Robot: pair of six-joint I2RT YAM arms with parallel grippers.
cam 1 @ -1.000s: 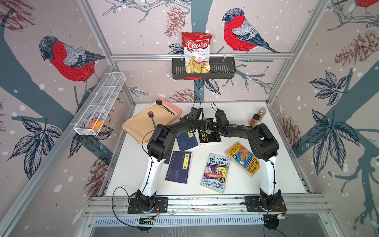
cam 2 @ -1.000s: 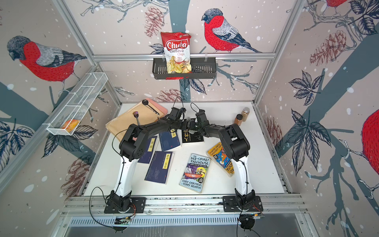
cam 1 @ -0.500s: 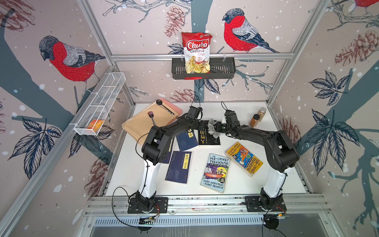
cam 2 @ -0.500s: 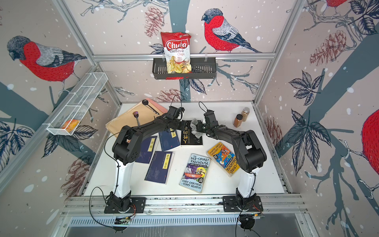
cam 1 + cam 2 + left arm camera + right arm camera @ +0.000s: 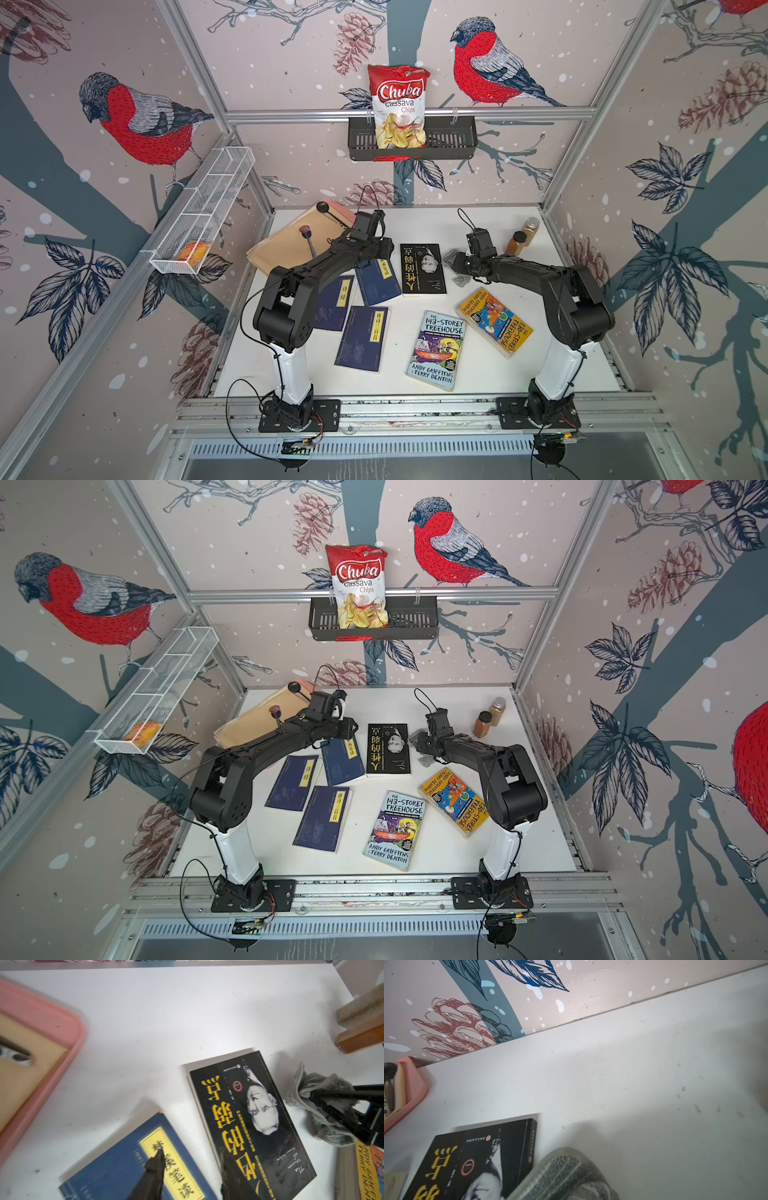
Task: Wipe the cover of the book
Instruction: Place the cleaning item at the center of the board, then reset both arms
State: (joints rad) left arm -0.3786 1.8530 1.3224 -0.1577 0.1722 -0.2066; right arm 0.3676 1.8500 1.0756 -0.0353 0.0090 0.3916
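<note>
**Fig. The table [image 5: 424,224] just after a wiping stroke.** A second ago I had both arms meeting over the black book [image 5: 422,269]. Now the right arm [image 5: 528,270] has swung outward and the left arm [image 5: 324,266] has drawn back to its own side. The book lies flat and face up at the back middle of the table, its cover bare. The grey cloth [image 5: 324,1082] has come off the cover and sits just beside the book's edge. It is bunched around the right gripper [image 5: 318,1099], whose jaws look parted; I cannot tell whether they still pinch it. The left gripper [image 5: 191,1155] stands partly open and empty, straddling the blue book [image 5: 116,1167] and the black one. I judge the pass finished.
</note>
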